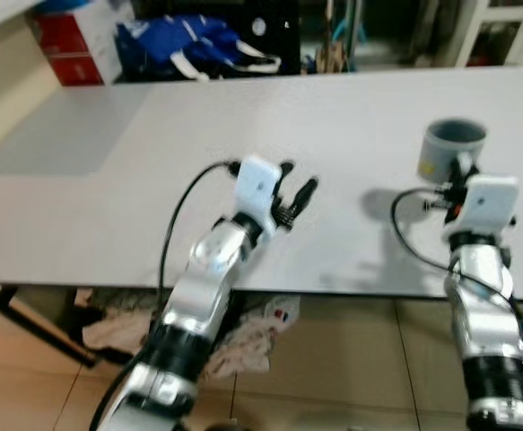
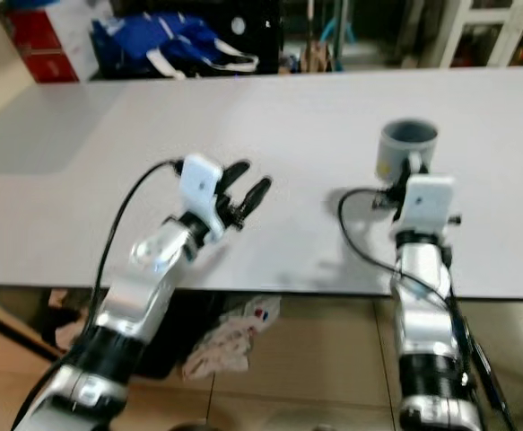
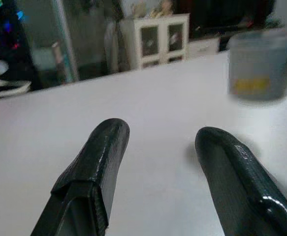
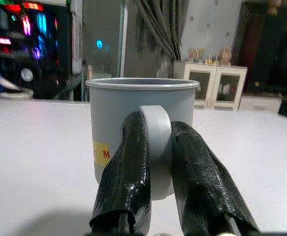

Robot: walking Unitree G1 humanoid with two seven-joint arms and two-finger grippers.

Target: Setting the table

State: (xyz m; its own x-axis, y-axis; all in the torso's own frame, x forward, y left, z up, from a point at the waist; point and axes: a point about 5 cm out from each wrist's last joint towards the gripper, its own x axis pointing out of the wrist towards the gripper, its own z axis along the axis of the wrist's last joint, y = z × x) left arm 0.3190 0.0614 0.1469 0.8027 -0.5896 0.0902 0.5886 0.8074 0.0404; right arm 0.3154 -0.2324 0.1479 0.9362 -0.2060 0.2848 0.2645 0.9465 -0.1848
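**Pincer on the mug handle, mug upright above the desk**

Right pincer (image 4: 155, 196) has its two black fingers pressed on either side of the handle of the grey plastic mug with a yellow label (image 1: 452, 149), so it holds the mug by that loop. The mug is held upright just above the wide white desk (image 1: 153, 180), its open mouth up and its handle turned back toward the robot, directly in line with the right arm. That alignment is what the next move depends on: the mug lies straight ahead of the right pincer, so, already lifted, it can be carried on without any turn of the wrist.

Left pincer (image 1: 295, 190) hovers just above the desk, well to the left of the mug, its fingers (image 3: 96, 167) spread wide with nothing between them. From there the mug sits off to that pincer's right and farther from it.

Beyond the desk's far edge from the mug lie a blue bag with white straps (image 1: 189, 45) and a red and white box (image 1: 68, 45).
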